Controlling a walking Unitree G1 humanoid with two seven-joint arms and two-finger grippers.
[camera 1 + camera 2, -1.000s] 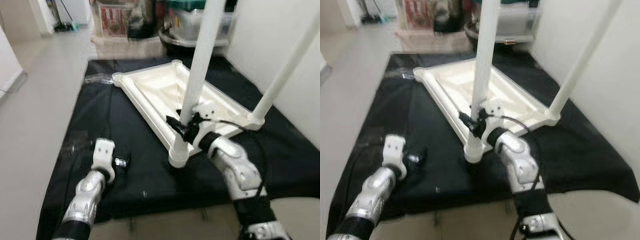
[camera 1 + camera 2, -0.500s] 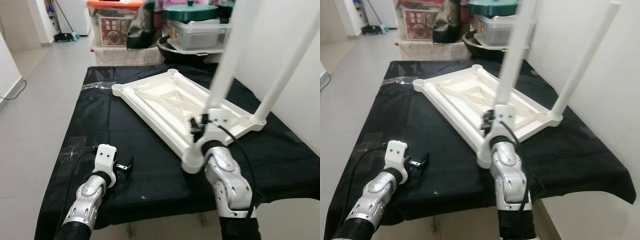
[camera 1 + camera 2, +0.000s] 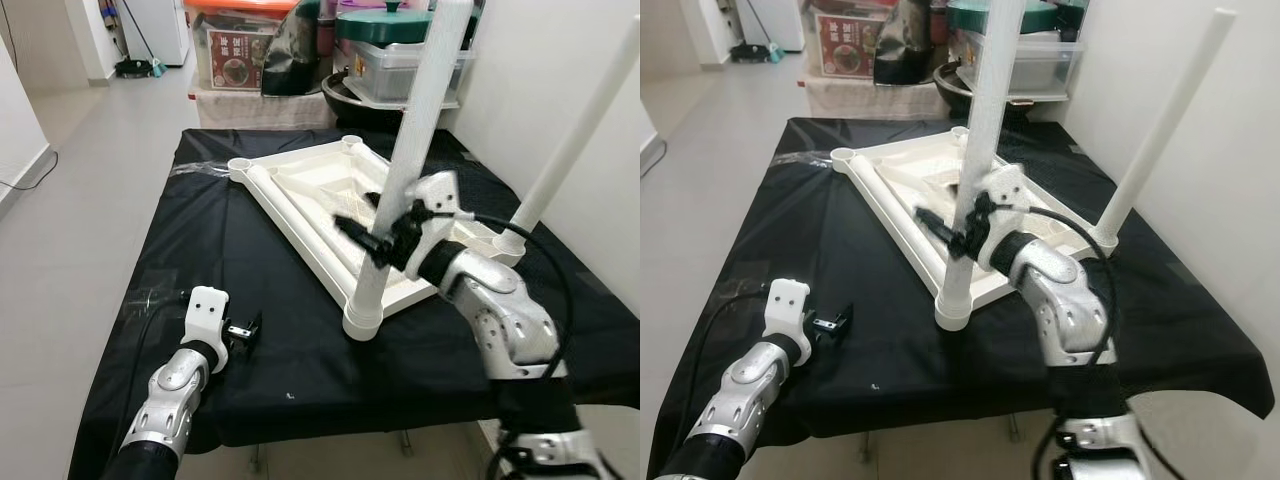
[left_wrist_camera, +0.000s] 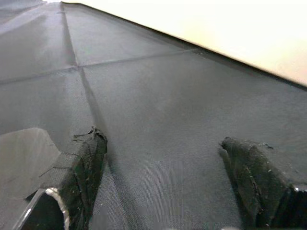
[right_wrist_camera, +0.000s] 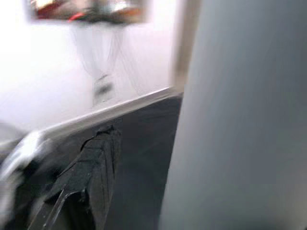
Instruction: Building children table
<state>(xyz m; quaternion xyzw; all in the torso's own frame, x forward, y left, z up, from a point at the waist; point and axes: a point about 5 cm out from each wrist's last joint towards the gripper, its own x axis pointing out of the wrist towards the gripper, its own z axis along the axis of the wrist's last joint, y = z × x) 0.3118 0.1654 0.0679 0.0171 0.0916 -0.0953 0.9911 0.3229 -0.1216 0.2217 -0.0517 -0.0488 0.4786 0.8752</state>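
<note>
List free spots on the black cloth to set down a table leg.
Free: the black cloth along the robot's left side, between the upturned tabletop and the edge; the near strip beside the left end effector. Crowded: right, around the right end effector and both legs.

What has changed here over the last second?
The right gripper kept its grip on the near white leg, which still stands in its corner socket. The left gripper stayed open over the black cloth; the tabletop stayed put.

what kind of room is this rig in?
Likely a home hallway or spare room used for storage: tiled floor, stacked storage boxes and lidded containers against the wall, black-covered work table.
</note>
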